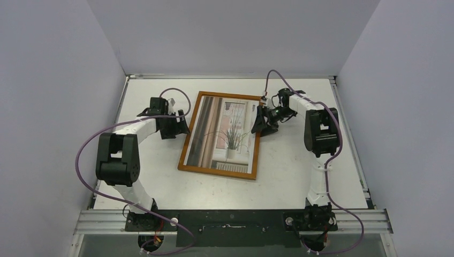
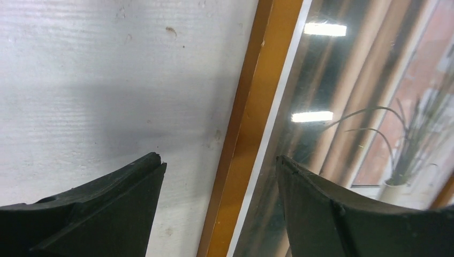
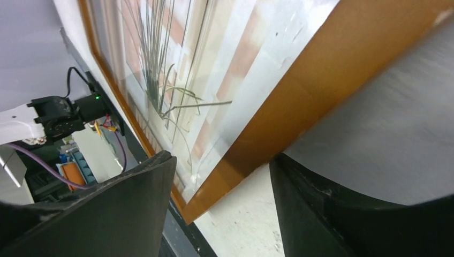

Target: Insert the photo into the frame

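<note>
The frame (image 1: 217, 170), thin orange-brown wood, lies flat in the middle of the white table. The photo (image 1: 222, 134) of a grassy potted plant by a curtained window sits inside it, picture side up. My left gripper (image 1: 181, 126) is at the frame's left rail, open. In the left wrist view its jaws (image 2: 219, 159) straddle that rail (image 2: 251, 123), one finger over the table, the other over the photo (image 2: 348, 80). My right gripper (image 1: 260, 124) is at the right rail, open. Its jaws (image 3: 220, 158) span the rail (image 3: 321, 80) beside the photo (image 3: 214, 64).
Grey walls close the table (image 1: 300, 176) on the left, back and right. A metal rail (image 1: 230, 219) with both arm bases runs along the near edge. Purple cables (image 1: 80, 155) loop beside each arm. The left arm (image 3: 53, 115) shows beyond the frame in the right wrist view.
</note>
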Available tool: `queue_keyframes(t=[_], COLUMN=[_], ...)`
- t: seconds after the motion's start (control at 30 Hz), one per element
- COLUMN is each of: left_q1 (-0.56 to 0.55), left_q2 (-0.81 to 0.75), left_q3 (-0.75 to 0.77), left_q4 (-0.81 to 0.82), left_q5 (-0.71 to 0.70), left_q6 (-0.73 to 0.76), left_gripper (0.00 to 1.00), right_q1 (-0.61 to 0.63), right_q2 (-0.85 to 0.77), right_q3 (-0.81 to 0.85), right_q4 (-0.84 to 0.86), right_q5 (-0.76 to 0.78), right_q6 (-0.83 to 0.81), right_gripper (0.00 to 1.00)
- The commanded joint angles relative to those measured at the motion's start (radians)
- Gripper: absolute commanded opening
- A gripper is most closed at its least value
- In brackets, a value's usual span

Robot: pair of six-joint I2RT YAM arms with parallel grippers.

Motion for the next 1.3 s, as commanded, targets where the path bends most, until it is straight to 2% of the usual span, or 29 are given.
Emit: queue_keyframes(t=[0.0,0.1,0.17,0.37,0.53,0.57,0.63,0.77,0.9,0.97,1.07,1.27], left_q1=[0.023,0.026,0.029,0.041,0.042,0.042,0.042,0.042,0.038,0.036,0.036,0.024], left_q2=[0.002,0.035,0.064,0.091,0.064,0.061,0.033,0.028,0.08,0.094,0.101,0.106], left_q3=[0.057,0.067,0.077,0.08,0.075,0.082,0.085,0.098,0.075,0.059,0.051,0.048], left_q4=[0.041,0.07,0.066,0.029,0.03,0.011,-0.011,-0.025,0.024,0.039,0.045,0.039], left_q5=[0.154,0.266,0.29,0.236,0.233,0.225,0.162,0.138,0.24,0.247,0.255,0.301], left_q6=[0.03,0.01,-0.014,-0.039,-0.05,-0.056,-0.063,-0.063,-0.105,-0.144,-0.176,-0.223], left_gripper=[0.74,0.73,0.69,0.62,0.61,0.58,0.57,0.58,0.58,0.57,0.54,0.41], right_q1=[-0.019,-0.021,-0.021,-0.023,-0.006,0.002,0.019,0.047,0.07,0.084,0.107,0.118], right_q2=[-0.021,-0.026,-0.032,-0.096,-0.144,-0.149,-0.163,-0.185,-0.186,-0.18,-0.168,-0.131], right_q3=[0.041,0.03,0.029,-0.059,-0.177,-0.197,-0.238,-0.304,-0.327,-0.33,-0.324,-0.274], right_q4=[-0.011,0.015,0.02,0.123,0.255,0.269,0.324,0.426,0.495,0.514,0.523,0.546], right_q5=[0.028,0.113,0.165,0.288,0.367,0.377,0.413,0.427,0.436,0.435,0.436,0.42], right_q6=[-0.014,0.047,0.071,0.198,0.356,0.386,0.444,0.55,0.624,0.643,0.657,0.662], right_gripper=[0.66,0.68,0.69,0.7,0.7,0.69,0.69,0.68,0.67,0.67,0.67,0.67])
